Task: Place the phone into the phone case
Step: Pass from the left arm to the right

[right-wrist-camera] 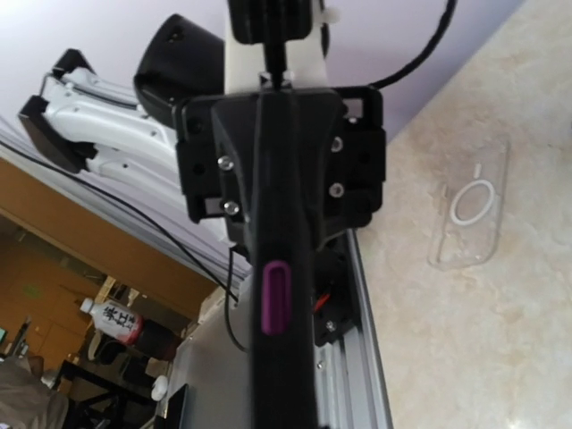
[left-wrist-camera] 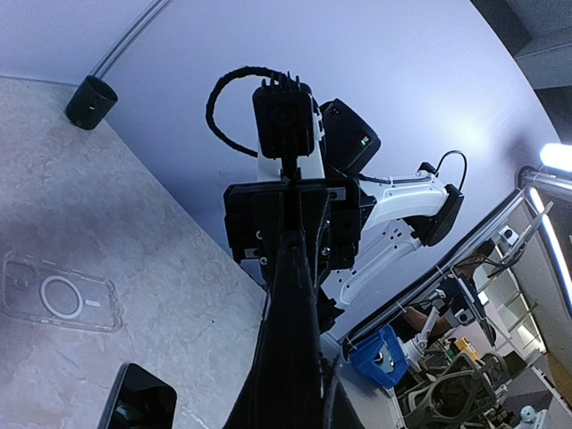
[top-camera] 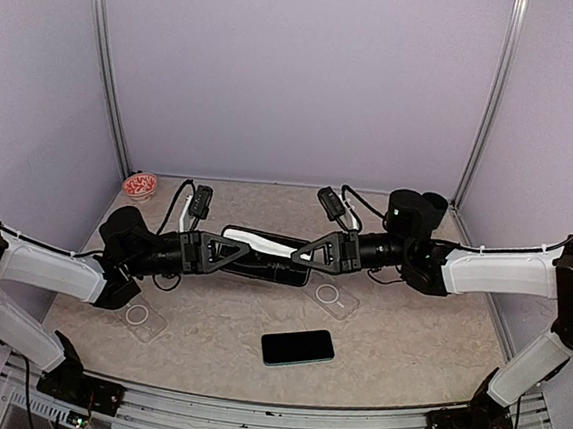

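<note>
One overhead view, two close wrist views.
Top camera looks down on the whole table (top-camera: 405, 355); wrist cameras face each other, rolled sideways. Top and left-wrist views share the phone (top-camera: 298, 347).

Phone case (top-camera: 264, 245): black, white patch on top, purple side button (right-wrist-camera: 275, 295).
Phone (top-camera: 298, 347): black screen, pale teal edge.
Clear case (top-camera: 332, 297): transparent, white ring.
Second clear case (top-camera: 144, 319): the same.
Table (top-camera: 406, 335): beige, marbled.
Small dish (top-camera: 140, 185): red and white.
Walls (top-camera: 299, 75): lilac.
</note>
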Controlling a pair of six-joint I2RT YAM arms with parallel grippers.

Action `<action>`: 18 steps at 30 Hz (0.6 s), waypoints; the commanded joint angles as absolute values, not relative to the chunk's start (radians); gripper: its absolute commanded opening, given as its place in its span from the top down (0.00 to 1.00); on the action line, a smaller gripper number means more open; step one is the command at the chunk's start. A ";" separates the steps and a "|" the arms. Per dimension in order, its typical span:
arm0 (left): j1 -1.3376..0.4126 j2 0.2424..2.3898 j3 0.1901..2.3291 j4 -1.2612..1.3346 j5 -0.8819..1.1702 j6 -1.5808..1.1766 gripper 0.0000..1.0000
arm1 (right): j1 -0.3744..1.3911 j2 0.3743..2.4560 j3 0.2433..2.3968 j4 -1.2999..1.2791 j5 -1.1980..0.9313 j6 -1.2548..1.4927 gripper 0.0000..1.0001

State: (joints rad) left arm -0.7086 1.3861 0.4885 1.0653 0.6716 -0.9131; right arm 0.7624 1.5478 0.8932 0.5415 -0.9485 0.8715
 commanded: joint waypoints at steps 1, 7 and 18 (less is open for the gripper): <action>-0.722 1.394 0.526 1.091 0.671 -0.871 1.00 | 0.781 1.572 0.860 0.711 -1.008 0.980 1.00; -0.721 1.388 0.515 1.085 0.615 -0.891 0.63 | 0.784 1.510 0.820 0.738 -0.930 0.929 1.00; -0.751 1.293 0.386 1.051 0.287 -0.985 0.36 | 0.784 1.325 0.752 0.659 -0.640 0.757 1.00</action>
